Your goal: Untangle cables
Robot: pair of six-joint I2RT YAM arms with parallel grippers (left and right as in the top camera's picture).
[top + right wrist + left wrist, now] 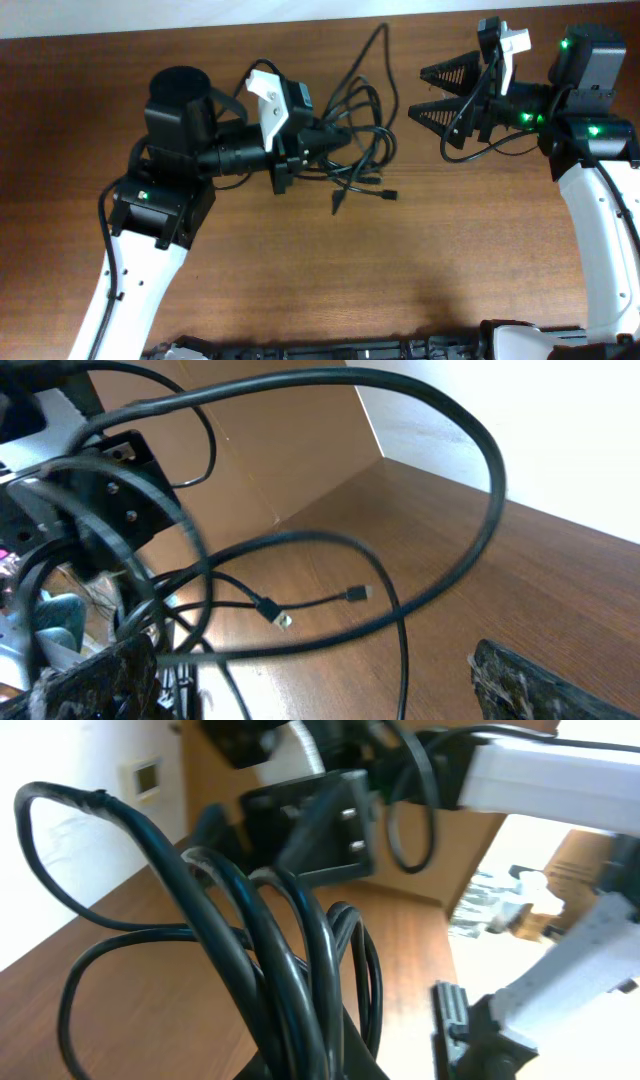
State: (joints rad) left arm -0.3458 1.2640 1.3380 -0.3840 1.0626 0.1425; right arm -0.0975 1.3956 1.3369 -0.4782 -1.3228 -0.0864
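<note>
Brown wood bench (300, 275), pale wall behind. Cables (352, 130) hang above mid-bench in a knotted clump, loops fanning rightward, plug ends trailing toward the near edge, one strand running to the far edge. Left gripper (318, 142) clenched on the clump's left side. Right gripper (418, 92) released, jaws spread wide, empty, just right of the outermost loops, facing them. Judgement: right arm is nearer the free loops; its pull should go rightward, away from the left's hold.

Wooden table (300, 290), black cables (352, 133) tangled held above it
</note>
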